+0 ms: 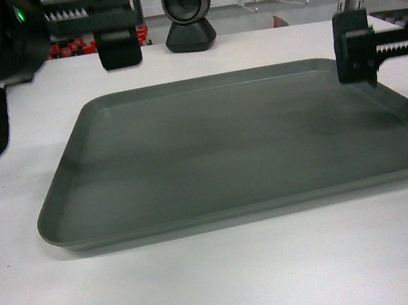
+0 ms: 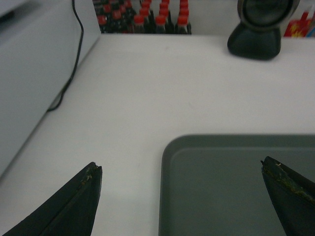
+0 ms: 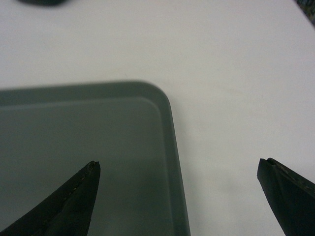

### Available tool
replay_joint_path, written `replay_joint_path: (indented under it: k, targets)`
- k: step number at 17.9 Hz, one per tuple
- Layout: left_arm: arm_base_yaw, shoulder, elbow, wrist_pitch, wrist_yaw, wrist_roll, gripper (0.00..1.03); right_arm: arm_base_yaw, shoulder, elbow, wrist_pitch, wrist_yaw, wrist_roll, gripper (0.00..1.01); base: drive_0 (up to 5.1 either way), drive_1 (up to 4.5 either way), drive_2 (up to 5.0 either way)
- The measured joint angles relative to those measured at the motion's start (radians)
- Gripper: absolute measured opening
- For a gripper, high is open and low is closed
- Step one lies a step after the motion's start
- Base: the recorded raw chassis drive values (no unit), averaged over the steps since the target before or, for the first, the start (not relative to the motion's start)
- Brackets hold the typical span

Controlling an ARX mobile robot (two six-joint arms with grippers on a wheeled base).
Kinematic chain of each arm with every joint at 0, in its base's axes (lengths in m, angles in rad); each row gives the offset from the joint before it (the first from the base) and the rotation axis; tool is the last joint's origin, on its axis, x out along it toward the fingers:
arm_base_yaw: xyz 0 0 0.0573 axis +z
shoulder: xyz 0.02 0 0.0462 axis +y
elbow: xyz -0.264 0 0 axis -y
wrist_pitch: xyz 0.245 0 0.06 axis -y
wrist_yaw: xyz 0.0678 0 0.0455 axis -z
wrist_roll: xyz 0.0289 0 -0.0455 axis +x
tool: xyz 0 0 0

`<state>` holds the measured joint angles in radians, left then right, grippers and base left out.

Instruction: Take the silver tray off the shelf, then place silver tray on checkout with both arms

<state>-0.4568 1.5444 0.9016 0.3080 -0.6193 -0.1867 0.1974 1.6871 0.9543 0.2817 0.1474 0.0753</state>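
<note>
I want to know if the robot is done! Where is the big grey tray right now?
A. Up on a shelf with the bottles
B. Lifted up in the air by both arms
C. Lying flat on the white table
C: the silver tray lies flat on the white checkout, and both wrist views show each end effector open, its fingers apart from the rim.

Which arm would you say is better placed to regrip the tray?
Probably right: the right tool, open, hangs at the tray's far right corner, while the left tool sits higher, nearer the head camera.
</note>
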Motion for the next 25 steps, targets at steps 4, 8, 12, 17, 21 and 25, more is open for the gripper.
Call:
replay_joint_path:
  k: [4, 8, 12, 17, 21, 25]
  targets:
    - [-0.01, -0.174, 0.004, -0.041, 0.013, -0.024, 0.98, 0.014, -0.189, 0.001, 0.009, -0.016, 0.096, 0.98, 0.0, 0.0, 0.0]
    - [-0.01, -0.333, -0.016, -0.101, -0.039, -0.013, 0.98, 0.038, -0.406, -0.034, -0.042, 0.014, 0.102, 0.98, 0.0, 0.0, 0.0]
    - [0.105, -0.513, -0.254, 0.087, 0.241, 0.132, 0.68, 0.008, -0.614, -0.243, 0.085, 0.059, -0.017, 0.69, 0.0, 0.0, 0.0]
    - [0.195, -0.643, -0.434, 0.137, 0.352, 0.166, 0.37, -0.002, -0.781, -0.397, 0.043, 0.051, -0.051, 0.38, 0.0, 0.0, 0.0]
    - [0.304, -0.809, -0.655, 0.175, 0.463, 0.169, 0.01, -0.082, -0.953, -0.651, 0.127, -0.026, -0.068, 0.02, 0.0, 0.0, 0.0]
    - [0.393, -0.954, -0.77, 0.144, 0.568, 0.169, 0.01, -0.205, -1.094, -0.789, 0.138, -0.136, -0.068, 0.02, 0.0, 0.0, 0.0]
